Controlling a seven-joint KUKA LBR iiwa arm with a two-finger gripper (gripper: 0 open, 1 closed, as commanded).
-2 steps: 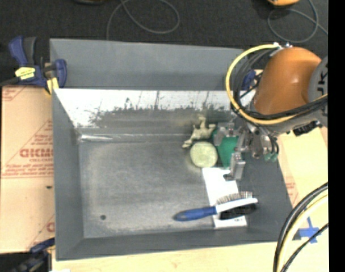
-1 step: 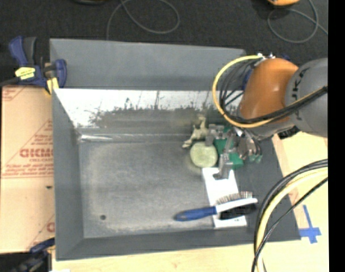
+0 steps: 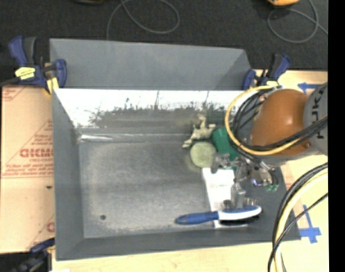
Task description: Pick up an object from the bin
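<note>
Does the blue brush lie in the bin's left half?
No, the blue brush lies at the right front of the bin, near the gripper.

Up-left of the pincer (image 3: 239, 202): pale green ball (image 3: 201, 154), beige toy figure (image 3: 200, 132) beyond it, dark green lump (image 3: 220, 140) alongside.

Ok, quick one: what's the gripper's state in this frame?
Gripper: open or closed cannot be told; it is low over the head end of the blue-handled brush, beside the white card.
</note>
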